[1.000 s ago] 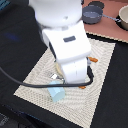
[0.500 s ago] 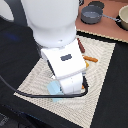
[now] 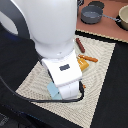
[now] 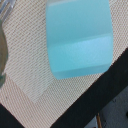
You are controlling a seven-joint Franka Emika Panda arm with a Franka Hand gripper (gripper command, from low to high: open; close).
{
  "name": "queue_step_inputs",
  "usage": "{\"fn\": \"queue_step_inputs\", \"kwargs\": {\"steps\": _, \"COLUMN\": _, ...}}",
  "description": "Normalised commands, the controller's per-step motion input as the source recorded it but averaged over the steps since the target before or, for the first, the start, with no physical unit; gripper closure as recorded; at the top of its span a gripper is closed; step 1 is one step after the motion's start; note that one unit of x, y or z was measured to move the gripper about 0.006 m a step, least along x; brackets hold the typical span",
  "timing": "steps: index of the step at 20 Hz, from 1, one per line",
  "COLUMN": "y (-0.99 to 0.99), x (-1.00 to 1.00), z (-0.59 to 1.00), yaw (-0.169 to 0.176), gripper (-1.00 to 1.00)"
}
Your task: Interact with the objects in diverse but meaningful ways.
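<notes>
Cup (image 4: 79,39) lies right under the wrist on the mat (image 3: 102,75) near its front edge, basically dead centre below the pincer, whose opening I can't tell since the arm hides it.

A woven beige placemat (image 3: 102,75) lies on a black tabletop (image 3: 15,65), set at a slant in the exterior view. In the wrist view the same mat (image 4: 30,65) shows a fine mesh weave, with the black surface (image 4: 75,117) beyond its edge.

Toward 1 o'clock in the exterior view, a reddish-brown board (image 3: 107,31) carries one grey pot and one cream-coloured pot. The nearer pot (image 3: 91,14) is round and dark inside. The second pot (image 3: 123,18) sits at 2 o'clock, cut off by the frame edge, with the first pot's handle extending toward it.
</notes>
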Motion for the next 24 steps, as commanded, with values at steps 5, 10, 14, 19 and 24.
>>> {"fn": "queue_step_inputs", "kwargs": {"steps": 5, "y": -0.17, "x": 0.02, "z": -0.31, "yaw": 0.000, "gripper": -1.00}}
{"fn": "queue_step_inputs", "kwargs": {"steps": 10, "y": -0.09, "x": 0.07, "z": -0.27, "yaw": 0.000, "gripper": 1.00}}
{"fn": "queue_step_inputs", "kwargs": {"steps": 14, "y": -0.08, "x": 0.19, "z": -0.21, "yaw": 0.000, "gripper": 1.00}}
{"fn": "queue_step_inputs", "kwargs": {"steps": 19, "y": -0.08, "x": 0.18, "z": -0.19, "yaw": 0.000, "gripper": 1.00}}
{"fn": "queue_step_inputs", "kwargs": {"steps": 24, "y": -0.08, "x": 0.20, "z": -0.08, "yaw": 0.000, "gripper": 1.00}}
